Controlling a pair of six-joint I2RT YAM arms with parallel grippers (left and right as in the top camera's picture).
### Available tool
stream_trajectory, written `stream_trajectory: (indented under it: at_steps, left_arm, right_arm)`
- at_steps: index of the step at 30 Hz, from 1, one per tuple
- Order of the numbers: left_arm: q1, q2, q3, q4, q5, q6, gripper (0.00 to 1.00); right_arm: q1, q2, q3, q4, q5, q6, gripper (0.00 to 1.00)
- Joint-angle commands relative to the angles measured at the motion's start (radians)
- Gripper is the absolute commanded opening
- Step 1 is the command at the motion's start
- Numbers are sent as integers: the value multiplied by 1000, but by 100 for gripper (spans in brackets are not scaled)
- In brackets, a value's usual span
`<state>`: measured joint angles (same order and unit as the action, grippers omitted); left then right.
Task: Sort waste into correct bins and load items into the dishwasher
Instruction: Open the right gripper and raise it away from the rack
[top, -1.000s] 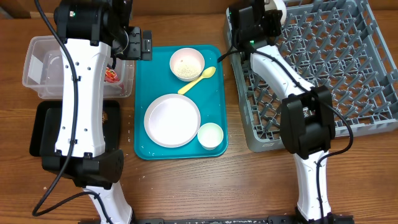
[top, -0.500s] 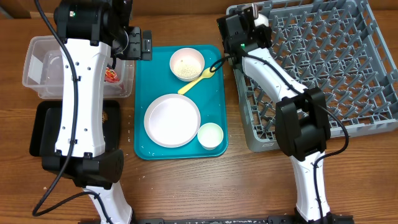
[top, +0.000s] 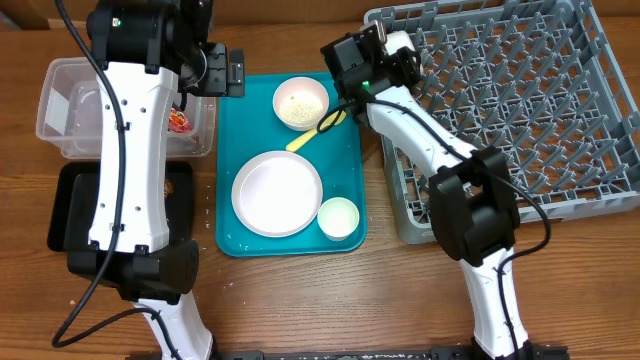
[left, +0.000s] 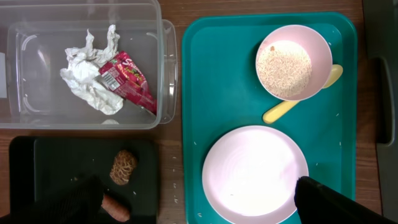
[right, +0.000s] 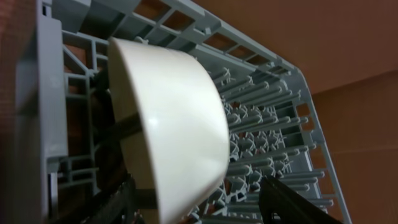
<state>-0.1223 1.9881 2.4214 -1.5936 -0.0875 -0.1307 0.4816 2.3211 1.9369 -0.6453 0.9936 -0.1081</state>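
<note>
The stiff, glossy white bowl (right: 174, 118), tipped on edge at the dish rack's (top: 540, 100) upper-left corner, is judged slippery and best pinched by its rim; whether the right fingers (right: 292, 204) hold it cannot be told.

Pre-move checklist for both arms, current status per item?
1. Left gripper open, empty: ok.
2. Paper and red wrapper in clear tub: ok.
3. Sausage and brown lump in black tray: ok.
4. Rice bowl emptied: not ok, rice inside.
5. Right gripper clear of second bowl at rack: not ok, bowl still between fingers.
6. Plate, cup, spoon racked: not ok, on teal tray.
</note>
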Motion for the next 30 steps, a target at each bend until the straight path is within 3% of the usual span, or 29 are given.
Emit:
stream_trajectory:
  at_steps: [1, 5, 9, 13, 19, 20, 22, 26, 30]
  left_arm:
    - [4, -5, 2, 1, -9, 3, 100]
    - [4, -5, 2, 3, -9, 3, 100]
    - [4, -5, 2, 95, -8, 3, 100]
    - [4, -5, 2, 126, 27, 3, 100]
    - [4, -5, 2, 175, 130, 3, 100]
    - [4, -3, 2, 193, 178, 3, 99]
    - [4, 14, 2, 243, 297, -11, 82]
    - [-26, 100, 2, 349, 366, -138, 92]
    - [-102, 235, 2, 436, 365, -77, 99]
  right_arm:
    - [-10, -176, 2, -24, -58, 85, 68]
    - [-26, -315, 2, -100, -183, 144, 71]
    - [-67, -470, 2, -204, -343, 155, 82]
    - [-155, -630, 2, -285, -507, 154, 90]
    - [-346, -784, 2, -375, -735, 154, 92]
    - [-372, -793, 2, -384, -756, 154, 92]
    - [-422, -805, 2, -404, -804, 154, 92]
    - [-472, -800, 0, -438, -915, 154, 92]
    - [-473, -789, 0, -465, -921, 154, 93]
